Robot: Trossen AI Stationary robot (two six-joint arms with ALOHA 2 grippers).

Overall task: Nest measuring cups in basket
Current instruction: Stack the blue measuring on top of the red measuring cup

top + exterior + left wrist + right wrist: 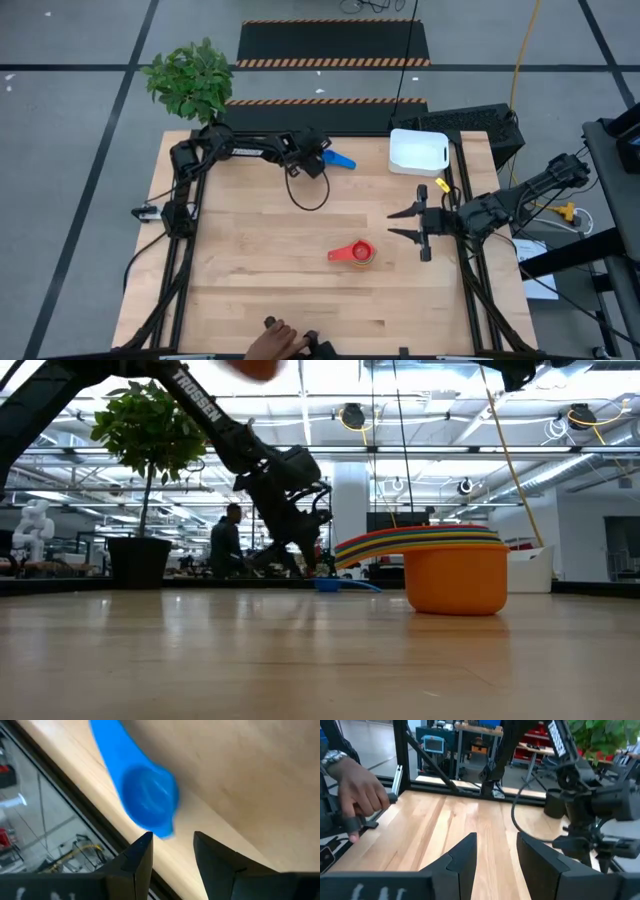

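Your left gripper [322,158] sits at the far edge of the table [260,250], just beside the mid blue cup [341,159]. In the left wrist view its fingers [137,855] stand apart with a gap between them, and the cup [145,795] lies just ahead of the tips, not between them; nothing is clamped. Your right gripper [408,222] hovers on the right side, fingers spread and empty, pointing toward the nested stack of cups [354,254], red on top, which rests near the middle of the table. The white basket [418,152] stands at the far right, well apart from both the stack and the blue cup.

The blue cup lies very close to the table's far edge, so if you close the fingers before they straddle it, they may nudge it off. A grip on the rounded bowl rather than the flat handle could also slip. A person's hand [275,343] rests at the near edge, so keep any swing of the arms away from it
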